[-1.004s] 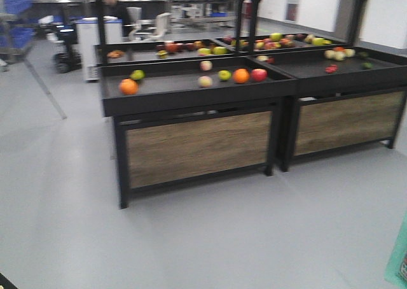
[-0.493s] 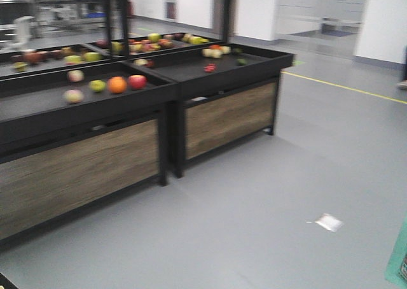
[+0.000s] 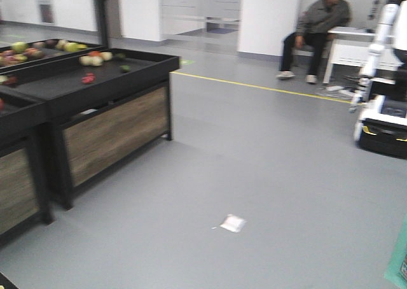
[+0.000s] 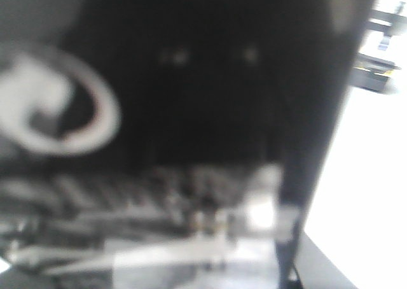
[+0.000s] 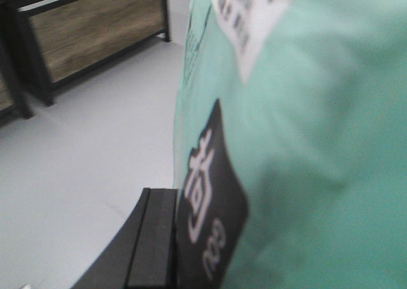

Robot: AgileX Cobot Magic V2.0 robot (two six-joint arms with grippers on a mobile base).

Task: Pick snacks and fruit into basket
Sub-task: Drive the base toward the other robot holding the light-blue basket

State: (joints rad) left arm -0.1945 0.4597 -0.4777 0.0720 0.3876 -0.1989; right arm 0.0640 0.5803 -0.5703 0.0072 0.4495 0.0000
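Observation:
Fruit (image 3: pixel 92 60) lies scattered on the black display stands (image 3: pixel 114 126) at the left: pale apples, a few red pieces, a green one. A teal snack pouch (image 5: pixel 305 142) fills the right wrist view. My right gripper (image 5: pixel 181 232) is shut on it, with one black finger (image 5: pixel 152 244) pressed against its dark label. The pouch's edge (image 3: pixel 397 257) shows at the front view's lower right corner. The left wrist view is a dark blur, so my left gripper cannot be made out. The basket is out of view.
A white scrap (image 3: pixel 233 223) lies on the grey floor. A yellow floor line (image 3: pixel 254 85) runs behind the stands. A person (image 3: pixel 318 28) sits at the back right beside a white table. Another white robot (image 3: pixel 385 104) stands at the right edge.
The front view has swung right: the fruit stands slid to the left edge, and the seated person and the other robot came into view. The teal pouch stays at the lower right corner.

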